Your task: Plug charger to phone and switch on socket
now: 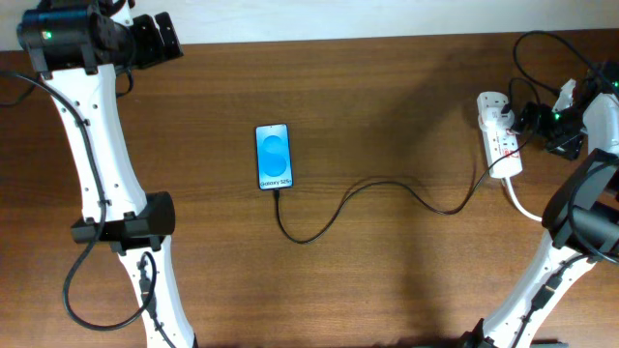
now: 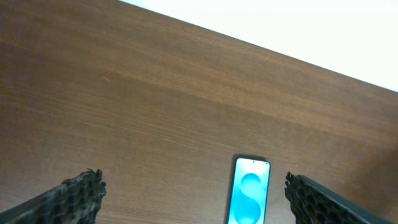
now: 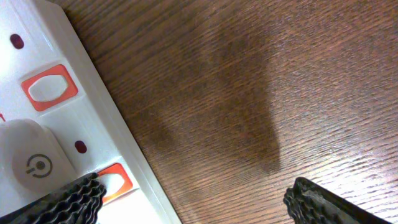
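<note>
Dark wood-grain counter fills every view, with a pale strip beyond its far edge at 12 o'clock. Just toward 10 o'clock from the overhead centre lies the phone, flat, its blue screen up. The left wrist view cuts off its lower end at the frame's bottom edge. From the phone's 6 o'clock end the charger loops down and then runs toward 3 o'clock. The plug tip meets the phone's edge, but it is too small to tell whether it is seated. The cable's far end disappears by the socket, which lies at the 3 o'clock edge with the right arm crowding it. Its thick white cord trails toward 5 o'clock. Up close only a corner of the strip shows: 2 orange-framed switches, the lower one partly behind a finger, and a round white piece with a power symbol, cropped. Which way the switches are rocked I cannot tell. The right hand hovers spread wide over strip and bare wood, gripping nothing. The left hand, at 11 o'clock overhead, is equally wide and empty, much of its arm showing.
</note>
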Motion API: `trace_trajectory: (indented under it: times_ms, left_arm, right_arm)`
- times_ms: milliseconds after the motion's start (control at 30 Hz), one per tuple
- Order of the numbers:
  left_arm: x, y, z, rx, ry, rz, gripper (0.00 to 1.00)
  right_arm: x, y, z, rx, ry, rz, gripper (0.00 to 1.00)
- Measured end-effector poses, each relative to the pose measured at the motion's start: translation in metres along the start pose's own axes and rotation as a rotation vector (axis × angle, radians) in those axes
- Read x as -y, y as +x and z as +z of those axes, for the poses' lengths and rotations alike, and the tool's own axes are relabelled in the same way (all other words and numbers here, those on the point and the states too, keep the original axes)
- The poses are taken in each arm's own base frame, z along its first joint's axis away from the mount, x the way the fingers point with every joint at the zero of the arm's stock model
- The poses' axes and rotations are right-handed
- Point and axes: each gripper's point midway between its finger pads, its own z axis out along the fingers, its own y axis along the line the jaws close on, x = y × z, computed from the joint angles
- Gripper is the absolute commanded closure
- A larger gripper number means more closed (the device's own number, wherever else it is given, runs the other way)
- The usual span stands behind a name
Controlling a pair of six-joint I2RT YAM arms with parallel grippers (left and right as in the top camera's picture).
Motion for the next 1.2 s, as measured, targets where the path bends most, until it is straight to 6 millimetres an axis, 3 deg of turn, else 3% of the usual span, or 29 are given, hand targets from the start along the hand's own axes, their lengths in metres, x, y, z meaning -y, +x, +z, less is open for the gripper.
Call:
trace_trajectory:
  times_ms: [1200]
  left_arm:
    - [-0.0001,0.0003,0.0000,-0.001,0.000,0.000,0.01]
  right_arm:
    - [-0.0044,0.0017,0.0012,-0.002,0.021,-0.017,0.01]
